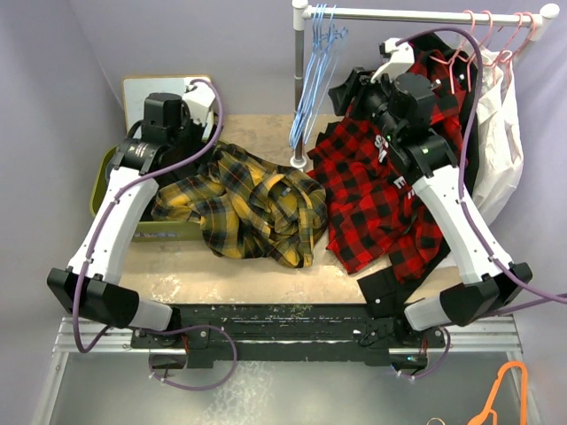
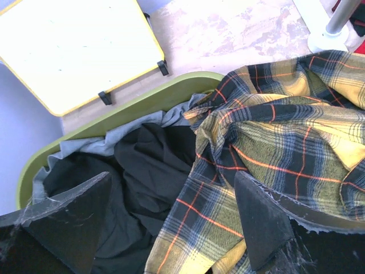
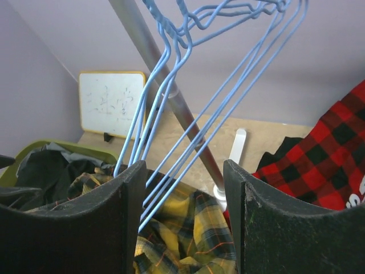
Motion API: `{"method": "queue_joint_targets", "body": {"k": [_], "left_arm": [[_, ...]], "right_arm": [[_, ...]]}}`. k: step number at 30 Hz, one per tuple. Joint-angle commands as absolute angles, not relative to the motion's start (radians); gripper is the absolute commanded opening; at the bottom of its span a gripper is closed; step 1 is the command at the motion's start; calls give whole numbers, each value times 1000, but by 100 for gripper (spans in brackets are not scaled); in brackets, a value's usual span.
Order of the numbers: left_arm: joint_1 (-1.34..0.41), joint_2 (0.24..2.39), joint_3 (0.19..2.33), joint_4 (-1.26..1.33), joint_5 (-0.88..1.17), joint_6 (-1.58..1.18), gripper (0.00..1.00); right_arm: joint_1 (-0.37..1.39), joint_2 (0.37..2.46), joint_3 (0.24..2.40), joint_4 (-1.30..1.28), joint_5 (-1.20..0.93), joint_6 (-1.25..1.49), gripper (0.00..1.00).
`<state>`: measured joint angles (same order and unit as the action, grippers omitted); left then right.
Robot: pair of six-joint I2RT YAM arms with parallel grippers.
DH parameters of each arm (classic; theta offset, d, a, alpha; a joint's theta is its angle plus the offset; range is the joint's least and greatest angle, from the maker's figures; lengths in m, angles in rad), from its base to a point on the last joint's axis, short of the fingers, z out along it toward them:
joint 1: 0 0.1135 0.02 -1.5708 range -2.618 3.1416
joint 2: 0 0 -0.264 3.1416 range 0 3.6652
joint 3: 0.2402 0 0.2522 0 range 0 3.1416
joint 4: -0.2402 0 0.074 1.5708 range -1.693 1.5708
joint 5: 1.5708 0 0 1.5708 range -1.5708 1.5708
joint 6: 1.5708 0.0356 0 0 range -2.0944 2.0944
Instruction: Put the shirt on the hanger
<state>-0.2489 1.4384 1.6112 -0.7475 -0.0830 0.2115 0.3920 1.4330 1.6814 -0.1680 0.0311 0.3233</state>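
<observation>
You have the table [image 1: 257, 274] carrying the yellow-and-navy plaid shirt [image 1: 244, 208] as a crumpled heap. Its long axis runs across the table from left to right, with the left end draped over the rim of the green bin [image 2: 142, 105] and the right end close to the base of the rack pole [image 1: 299, 88]. Just to its right hangs a red checked shirt [image 1: 372, 204]. The blue hangers [image 1: 312, 88] hang from the rail [image 1: 416, 15], hooks up and wires slanting down to the left. Your left gripper [image 2: 172, 172] is spread wide over the shirt and bin, gripping nothing. Your right gripper [image 3: 183, 165] has its fingers apart, and the hanger wires are still ahead of the fingertips.
</observation>
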Motion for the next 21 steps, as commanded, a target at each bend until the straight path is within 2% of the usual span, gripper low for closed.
{"method": "queue_joint_targets", "body": {"k": [1,21], "left_arm": [[-244,1402,1579,-702,-104,242,90],[-241,1386,1547,-687,-101,241,91]], "right_arm": [[393,1459,1784,-149,-3,362,59],[414,1629,1918,-123,-71,407,61]]}}
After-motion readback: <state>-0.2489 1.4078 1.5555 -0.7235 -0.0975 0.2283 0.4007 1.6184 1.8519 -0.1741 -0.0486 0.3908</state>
